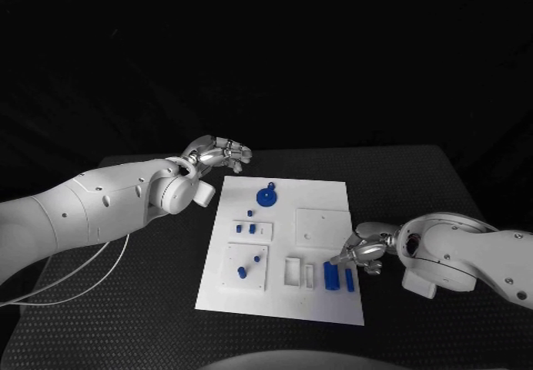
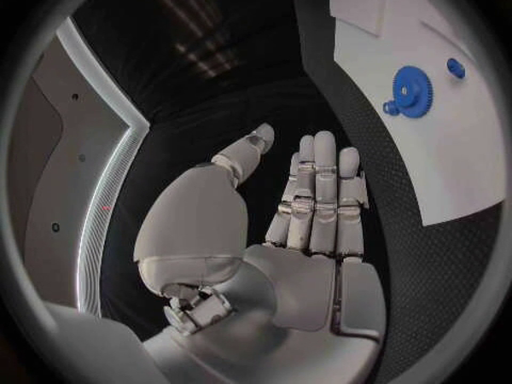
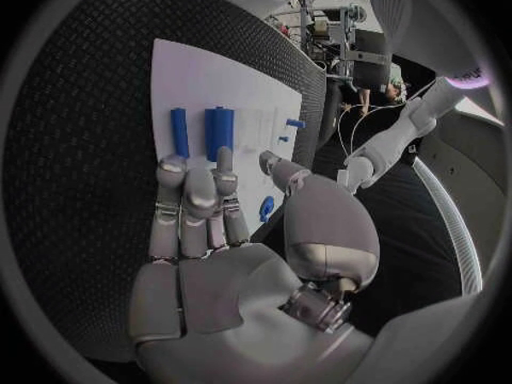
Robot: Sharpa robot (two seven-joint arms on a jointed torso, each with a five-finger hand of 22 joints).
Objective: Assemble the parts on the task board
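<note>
Task board (image 1: 322, 231) mid-desk (image 1: 133, 324), blue bars (image 1: 331, 274) near its right front corner; right hand (image 1: 364, 250) empty, fingers extended over bars, left hand (image 1: 219, 153) idle, loosely spread beyond far-left corner; step judged pre-grasp, next needing descent and pinch on one bar.

The task board (image 1: 322, 202) lies in the middle of the head view on the table (image 1: 422, 177), with a gear (image 1: 266, 198) near its upper edge, two small pegs (image 1: 251, 228) left of centre, and two long bars (image 1: 340, 277) side by side at its lower right. The left hand (image 1: 220, 153) sits just beyond the board's upper-left corner. The right hand (image 1: 364, 251) is at the board's right edge, directly above the bars.
</note>
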